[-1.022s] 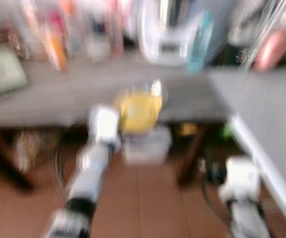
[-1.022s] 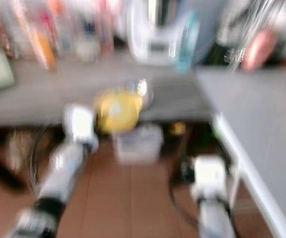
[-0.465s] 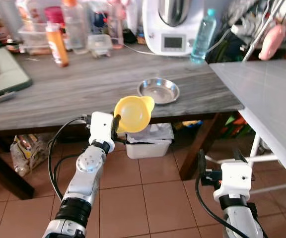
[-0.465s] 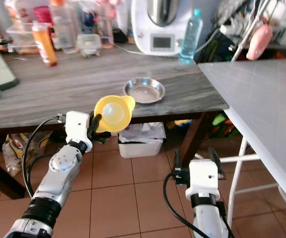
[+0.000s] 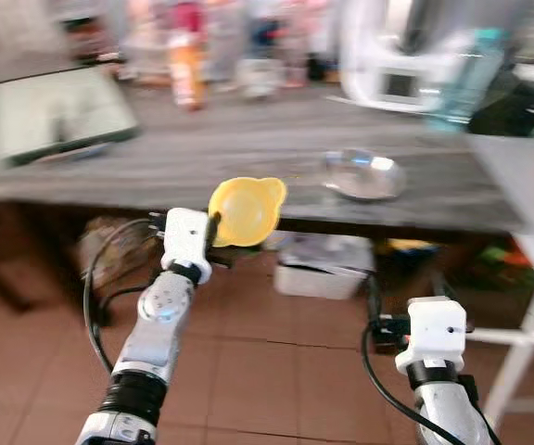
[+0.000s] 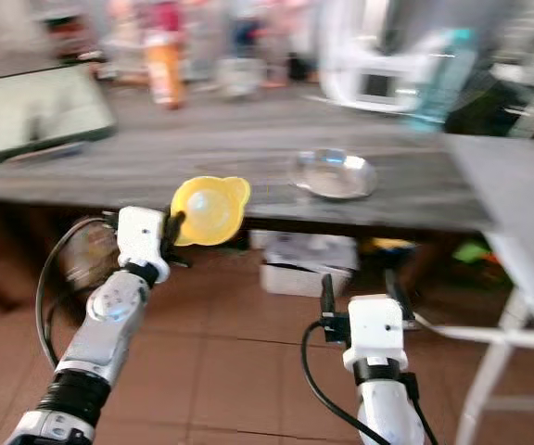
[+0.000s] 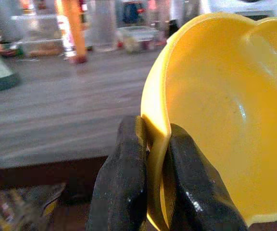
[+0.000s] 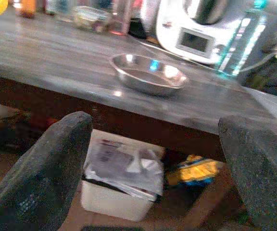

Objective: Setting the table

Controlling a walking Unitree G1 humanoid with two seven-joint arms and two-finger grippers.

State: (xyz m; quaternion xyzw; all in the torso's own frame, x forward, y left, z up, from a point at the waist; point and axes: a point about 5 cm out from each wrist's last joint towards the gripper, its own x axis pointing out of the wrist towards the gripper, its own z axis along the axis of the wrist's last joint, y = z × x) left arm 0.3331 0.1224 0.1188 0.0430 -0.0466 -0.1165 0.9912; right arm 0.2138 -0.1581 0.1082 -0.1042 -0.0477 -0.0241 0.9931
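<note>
My left gripper (image 5: 215,228) is shut on the rim of a yellow plastic bowl (image 5: 246,210), held tilted in front of the near edge of the grey wooden table (image 5: 202,144). In the left wrist view the two black fingers (image 7: 129,187) pinch the bowl's wall (image 7: 215,120). A shallow steel bowl (image 5: 362,174) sits on the table near its front right, to the right of the yellow bowl. My right gripper (image 6: 360,289) is in front of the table, a little higher than its top, open and holding nothing; its wrist view looks at the steel bowl (image 8: 148,74).
Blurred bottles (image 5: 185,69), a white kitchen appliance (image 5: 406,60) and a water bottle (image 5: 466,79) line the table's back. A green board (image 5: 58,116) lies at its left. A white bin (image 5: 323,269) stands under the table. A white table (image 6: 517,195) is at the right.
The camera has swung left, so the whole scene sits further right and is blurred. Both arms have moved left with it; the left gripper still holds the yellow bowl.
</note>
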